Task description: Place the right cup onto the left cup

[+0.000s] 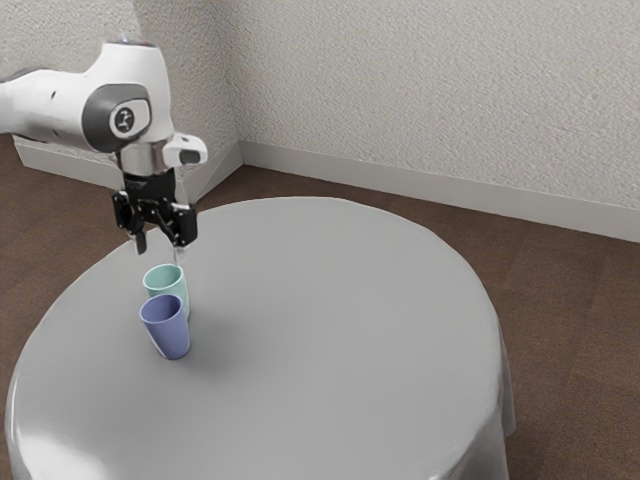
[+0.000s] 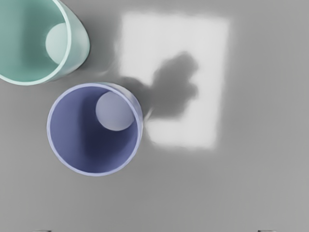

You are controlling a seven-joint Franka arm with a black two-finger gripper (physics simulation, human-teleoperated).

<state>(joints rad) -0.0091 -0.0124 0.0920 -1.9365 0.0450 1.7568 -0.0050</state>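
Upright on the round desk (image 1: pixel 330 380) with its smooth grey covering stands a tapered, blue-violet cup (image 1: pixel 170 335), its round mouth facing up. Just beside this blue-violet cup is a tapered, pale green cup (image 1: pixel 165 279), also upright and open at the top, partly hidden behind it in the exterior view. Higher than the blue-violet cup, the black two-finger gripper (image 1: pixel 160 254) points downward, its fingers (image 1: pixel 140 243) spread wide with nothing between them. On the blue-violet cup's other side, the wrist view shows a bright patch (image 2: pixel 207 36) of light.
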